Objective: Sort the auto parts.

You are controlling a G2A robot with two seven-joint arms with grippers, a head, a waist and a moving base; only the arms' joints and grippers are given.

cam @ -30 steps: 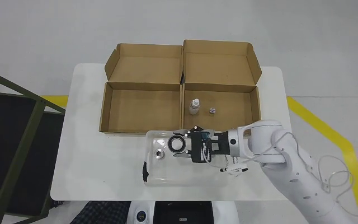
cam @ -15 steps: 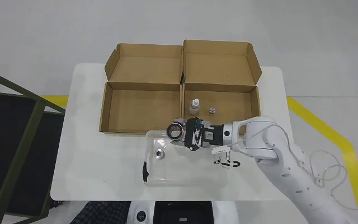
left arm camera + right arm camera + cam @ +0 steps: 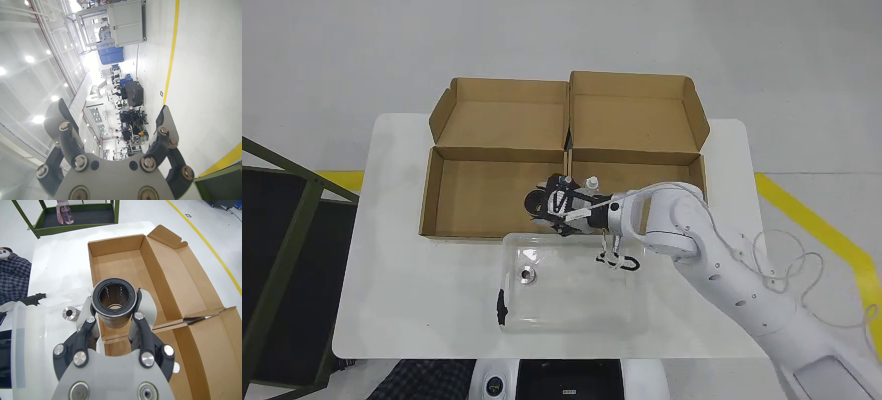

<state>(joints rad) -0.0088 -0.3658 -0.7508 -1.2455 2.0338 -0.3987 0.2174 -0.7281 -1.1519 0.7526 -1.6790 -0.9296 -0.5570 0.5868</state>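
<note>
- At the lower middle of the top view, the clear tray (image 3: 572,318) holds a small metal bushing (image 3: 528,275) near its upper left corner. A black piece (image 3: 501,305) sits at its left rim. Both lie well apart from any fingers.
- Just above the tray's upper rim, at frame centre, the right gripper (image 3: 554,204) is clamped on the silver linear bearing (image 3: 545,203). In the right wrist view its fingers (image 3: 146,306) press on opposite sides of the barrel.
- The bearing's long axis runs across the fingers, roughly upright. It hangs over the lower right corner of the left cardboard box (image 3: 482,195), just past the dividing wall. The drop likely needs only a lowering.
- How high the bearing is above the box floor cannot be told.
- In the right cardboard box (image 3: 682,170), a small white bottle (image 3: 591,185) stands beside the arm, which covers part of the floor.
- The left gripper (image 3: 112,106) is spread wide with nothing between its fingers, and it faces the room.
</note>
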